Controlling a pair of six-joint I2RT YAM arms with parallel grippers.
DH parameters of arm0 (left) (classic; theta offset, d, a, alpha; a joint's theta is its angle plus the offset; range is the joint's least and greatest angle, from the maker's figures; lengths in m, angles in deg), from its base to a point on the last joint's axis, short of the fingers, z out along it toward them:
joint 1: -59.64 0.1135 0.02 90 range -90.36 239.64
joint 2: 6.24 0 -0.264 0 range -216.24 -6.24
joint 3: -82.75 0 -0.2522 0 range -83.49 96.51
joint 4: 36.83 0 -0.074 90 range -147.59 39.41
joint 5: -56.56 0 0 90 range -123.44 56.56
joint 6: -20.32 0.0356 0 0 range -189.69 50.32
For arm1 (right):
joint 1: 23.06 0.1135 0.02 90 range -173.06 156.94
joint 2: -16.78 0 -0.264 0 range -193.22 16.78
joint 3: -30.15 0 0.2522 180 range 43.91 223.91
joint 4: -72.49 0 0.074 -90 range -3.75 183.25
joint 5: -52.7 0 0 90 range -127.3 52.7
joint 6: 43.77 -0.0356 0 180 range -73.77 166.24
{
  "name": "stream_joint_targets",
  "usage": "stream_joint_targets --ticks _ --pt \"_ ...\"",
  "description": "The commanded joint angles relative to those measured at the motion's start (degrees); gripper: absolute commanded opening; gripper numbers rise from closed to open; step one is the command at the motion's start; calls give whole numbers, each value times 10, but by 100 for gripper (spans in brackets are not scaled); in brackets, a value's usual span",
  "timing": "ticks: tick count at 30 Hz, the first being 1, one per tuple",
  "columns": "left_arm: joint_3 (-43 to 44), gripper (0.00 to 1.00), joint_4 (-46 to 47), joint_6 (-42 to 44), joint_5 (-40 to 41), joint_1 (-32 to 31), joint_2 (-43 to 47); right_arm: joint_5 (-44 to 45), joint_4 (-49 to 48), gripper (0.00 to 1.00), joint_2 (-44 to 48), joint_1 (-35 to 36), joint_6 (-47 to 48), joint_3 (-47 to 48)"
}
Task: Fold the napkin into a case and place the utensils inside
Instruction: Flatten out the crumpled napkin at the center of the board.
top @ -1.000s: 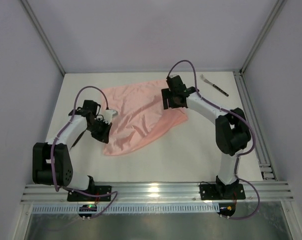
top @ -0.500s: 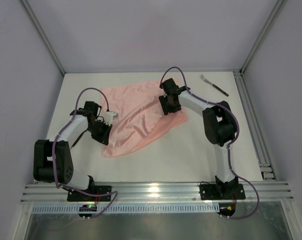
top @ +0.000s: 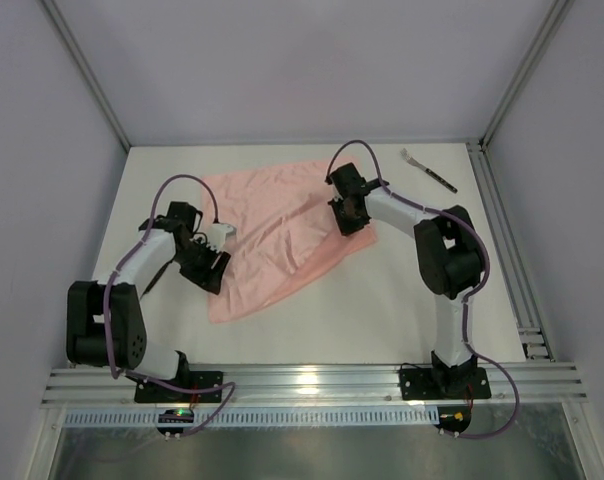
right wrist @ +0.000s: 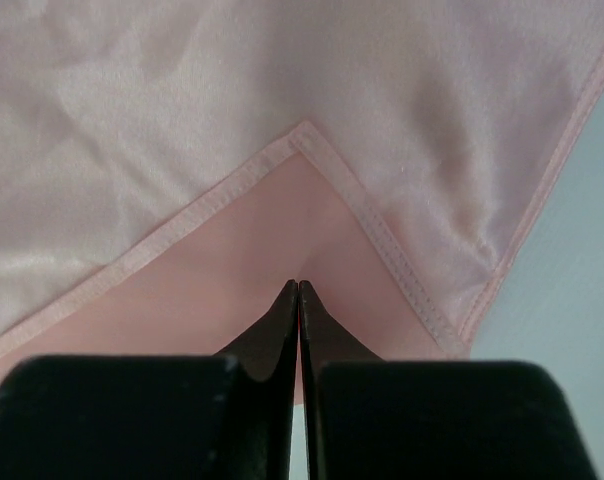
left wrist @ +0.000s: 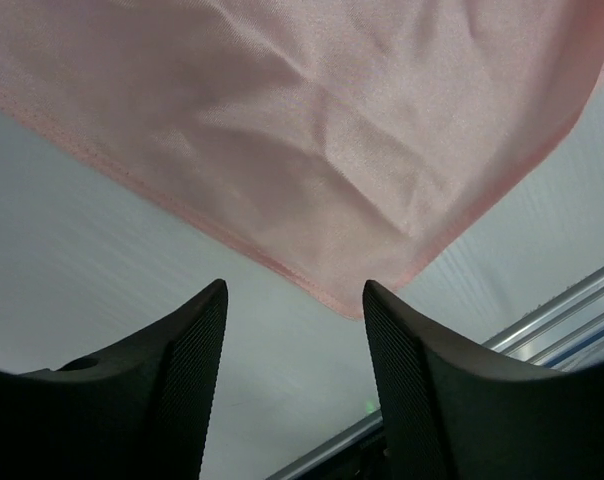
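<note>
Nothing legible appears in any of the three views. The napkin (top: 282,230) is plain salmon-pink cloth with only a stitched hem, the white worktop (top: 382,300) carries no print, and the arms' black and white housings show no readable label, brand or number.

The fixed overhead camera sits above and behind both arm bases and looks down and forward over the whole white table (top: 402,310); it is the distant view. The left wrist camera rides low over the tabletop. It looks out between the black ribbed fingers (left wrist: 187,380) of the left gripper (left wrist: 294,295) at a hemmed corner of the thin salmon-pink cloth napkin (left wrist: 332,150). What appears to be a silvery metal rail (left wrist: 572,310) crosses its lower right. The right wrist camera sits closer, almost on the cloth, behind the right gripper (right wrist: 298,290). All three views share the napkin. The slim, silver-headed, dark-handled fork (top: 428,171) shows only from overhead.
</note>
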Motion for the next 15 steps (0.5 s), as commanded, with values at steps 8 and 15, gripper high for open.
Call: stream_joint_targets --ticks 8,15 --pt "-39 64 -83 138 96 -95 122 -76 -16 50 96 -35 8 15" --pt "-122 74 -44 159 149 -154 112 -110 76 62 -51 -46 59 135"
